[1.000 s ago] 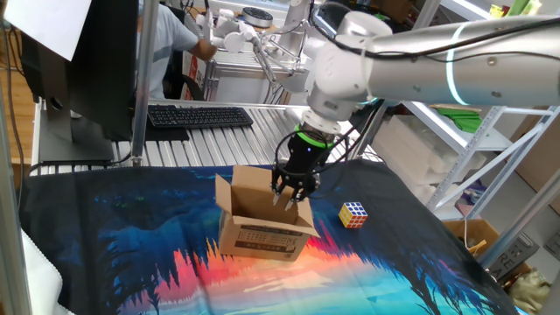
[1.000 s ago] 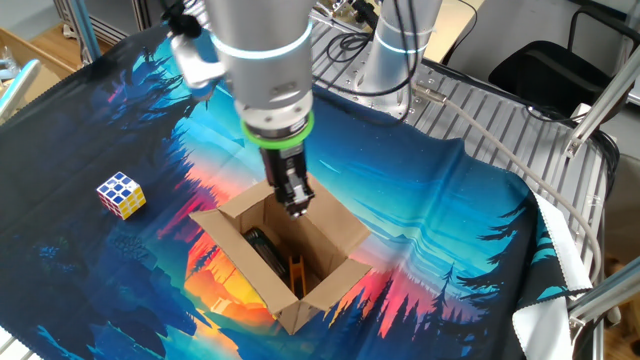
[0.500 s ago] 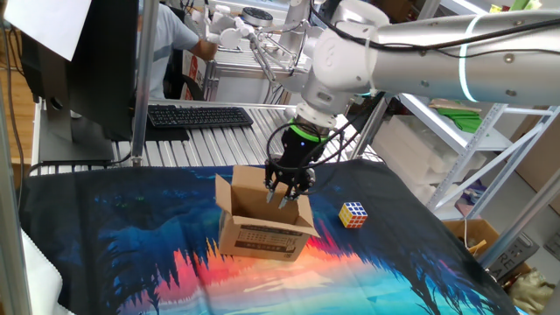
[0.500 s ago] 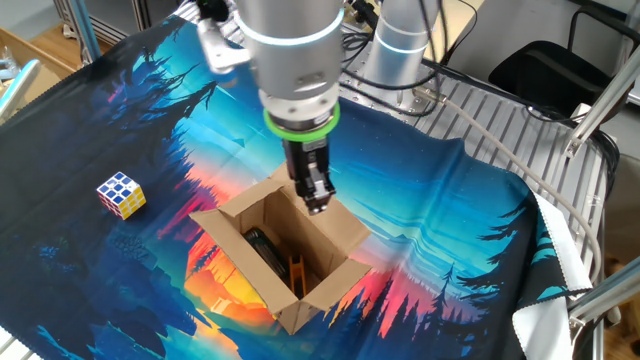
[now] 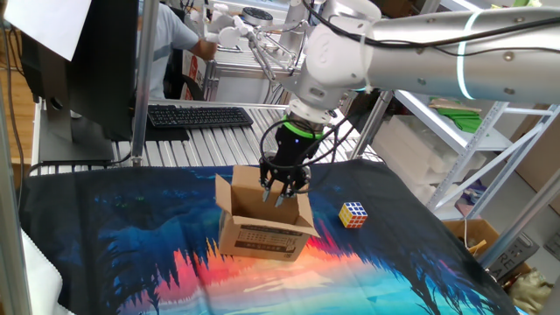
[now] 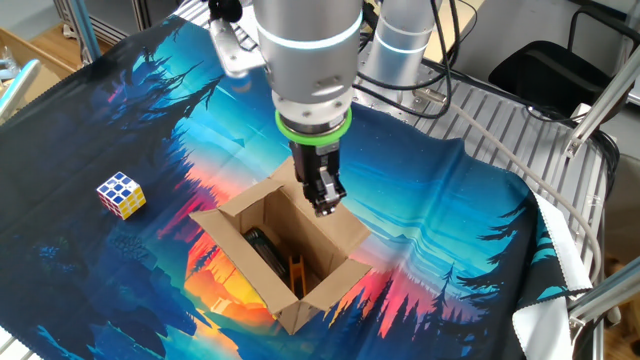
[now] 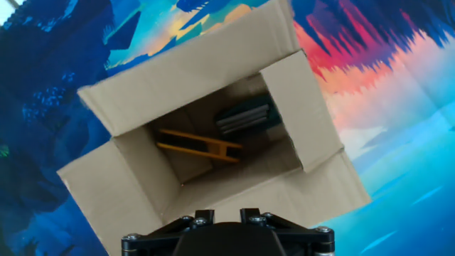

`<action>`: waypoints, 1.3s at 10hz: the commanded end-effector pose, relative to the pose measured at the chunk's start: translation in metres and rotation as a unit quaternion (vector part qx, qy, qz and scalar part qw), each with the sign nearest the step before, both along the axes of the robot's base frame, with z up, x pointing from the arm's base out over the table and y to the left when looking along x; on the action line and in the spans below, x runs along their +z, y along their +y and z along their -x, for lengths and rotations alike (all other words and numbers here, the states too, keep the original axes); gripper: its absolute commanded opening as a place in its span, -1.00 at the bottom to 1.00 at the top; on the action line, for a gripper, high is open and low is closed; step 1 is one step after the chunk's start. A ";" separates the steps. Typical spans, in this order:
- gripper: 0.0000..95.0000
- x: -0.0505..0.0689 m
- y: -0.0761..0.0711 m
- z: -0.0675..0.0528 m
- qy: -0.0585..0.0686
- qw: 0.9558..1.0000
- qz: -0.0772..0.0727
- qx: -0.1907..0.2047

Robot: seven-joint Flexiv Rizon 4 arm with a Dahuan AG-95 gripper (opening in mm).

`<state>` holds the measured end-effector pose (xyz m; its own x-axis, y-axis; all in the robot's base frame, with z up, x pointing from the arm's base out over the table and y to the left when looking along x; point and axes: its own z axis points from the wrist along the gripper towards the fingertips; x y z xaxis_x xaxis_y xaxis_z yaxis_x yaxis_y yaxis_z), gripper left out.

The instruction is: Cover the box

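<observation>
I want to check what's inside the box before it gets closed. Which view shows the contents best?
The hand view: it looks straight down into the open box, showing a yellow piece and a dark object. The other fixed view shows both at a slant, partly hidden. One fixed view shows only the box's outside and flaps.

Arm over the open carton

The black two-finger gripper (image 5: 283, 194) hangs over the small brown corrugated cardboard box (image 5: 261, 220), flaps up, on a blue-and-orange printed cloth (image 5: 131, 245); a small multicoloured Rubik's cube (image 5: 353, 213) sits nearby.
</observation>
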<state>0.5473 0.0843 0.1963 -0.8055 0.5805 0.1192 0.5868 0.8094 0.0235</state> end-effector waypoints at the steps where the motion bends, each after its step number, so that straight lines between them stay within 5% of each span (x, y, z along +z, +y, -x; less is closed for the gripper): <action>1: -0.60 0.000 0.000 0.000 0.013 0.998 0.015 0.055; 2: -0.60 0.000 0.000 0.000 0.010 0.997 0.016 0.078; 3: -0.20 0.000 0.000 0.000 0.006 0.995 0.019 0.100; 7: -0.20 0.000 0.000 0.000 -0.018 0.991 0.020 0.130; 10: -0.20 0.000 0.000 0.000 -0.007 0.987 0.033 0.157; 13: -0.20 0.007 0.019 -0.007 -0.016 0.993 0.028 0.118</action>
<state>0.5549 0.1054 0.2037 -0.9445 0.3183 0.0813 0.3163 0.9480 -0.0365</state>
